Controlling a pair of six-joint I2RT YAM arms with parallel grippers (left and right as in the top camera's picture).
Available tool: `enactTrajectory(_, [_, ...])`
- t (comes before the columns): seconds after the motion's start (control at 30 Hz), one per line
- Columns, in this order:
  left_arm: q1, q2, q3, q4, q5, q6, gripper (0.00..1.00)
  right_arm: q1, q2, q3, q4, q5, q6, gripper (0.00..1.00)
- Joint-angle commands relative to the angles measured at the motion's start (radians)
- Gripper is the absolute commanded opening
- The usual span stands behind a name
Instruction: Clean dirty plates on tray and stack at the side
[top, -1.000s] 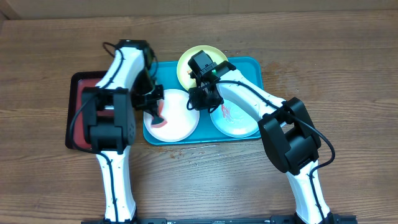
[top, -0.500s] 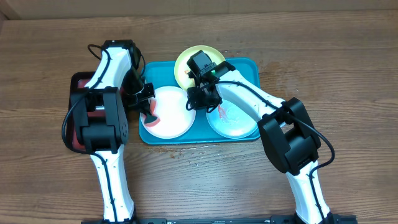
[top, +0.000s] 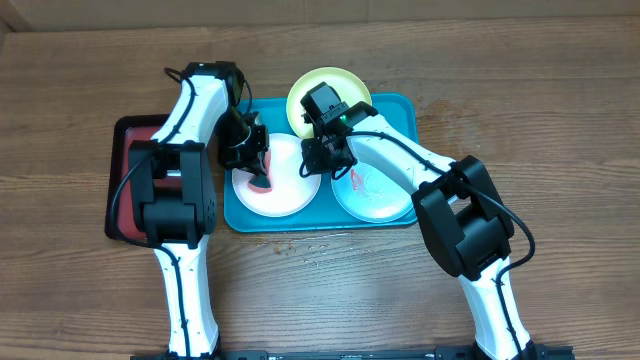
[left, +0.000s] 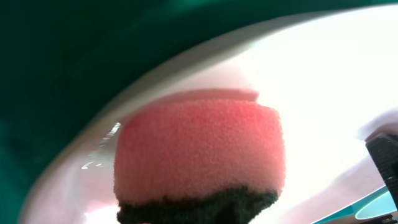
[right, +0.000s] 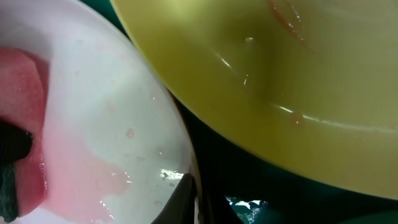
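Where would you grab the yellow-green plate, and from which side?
The yellow-green plate is probably best pinched at its far rim, coming from the table's far side. It sticks out past the teal tray's back edge, so that rim likely has room underneath. Its near rim is crowded: the right gripper is shut on the white plate's rim just beside it.

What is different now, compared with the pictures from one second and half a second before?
The left claw, shut on the sponge, swung left, then back right across the white plate. The right claw closed on that plate's rim. The tray shifted slightly left. The yellow-green plate slid slightly right and farther back on it; the mint plate kept its place.
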Motion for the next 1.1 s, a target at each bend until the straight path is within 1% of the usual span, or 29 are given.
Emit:
enactTrajectory(0.0, [-0.048,0.015,-0.002,0.038,0.076,0.027,0.04,0.027,0.031,-0.032,0.012,-0.015,-0.005,0.04])
enactTrajectory(0.07, [-0.058,0.015,-0.002,0.04,0.1,0.035,0.04,0.027,0.031,-0.032,0.012,-0.015,-0.005,0.04])
enactTrajectory(0.13, [-0.069,0.015,-0.002,0.05,0.163,0.078,0.04,0.027,0.031,-0.032,0.012,-0.016,-0.005,0.04])
enactTrajectory(0.2, [-0.081,0.015,-0.002,0.063,0.207,0.096,0.04,0.027,0.031,-0.032,0.012,-0.016,-0.005,0.04])
enactTrajectory(0.4, [-0.126,0.015,-0.002,0.056,0.193,0.094,0.04,0.027,0.031,-0.032,0.011,-0.016,-0.001,0.04])
enactTrajectory(0.47, [-0.14,0.015,-0.002,0.039,0.14,0.077,0.04,0.027,0.031,-0.032,0.011,-0.016,-0.002,0.04])
enactTrajectory(0.57, [-0.153,0.015,-0.002,0.006,-0.014,-0.008,0.04,0.027,0.031,-0.032,0.008,-0.016,-0.002,0.04])
enactTrajectory(0.67, [-0.156,0.015,-0.002,-0.031,-0.129,-0.069,0.04,0.027,0.031,-0.032,0.005,-0.016,-0.002,0.04])
enactTrajectory(0.93, [-0.122,0.015,-0.002,-0.091,-0.338,-0.184,0.04,0.027,0.031,-0.032,0.005,-0.015,-0.002,0.04])
enactTrajectory(1.07, [-0.089,0.015,-0.002,-0.094,-0.389,-0.253,0.04,0.027,0.031,-0.032,0.005,-0.015,-0.002,0.04])
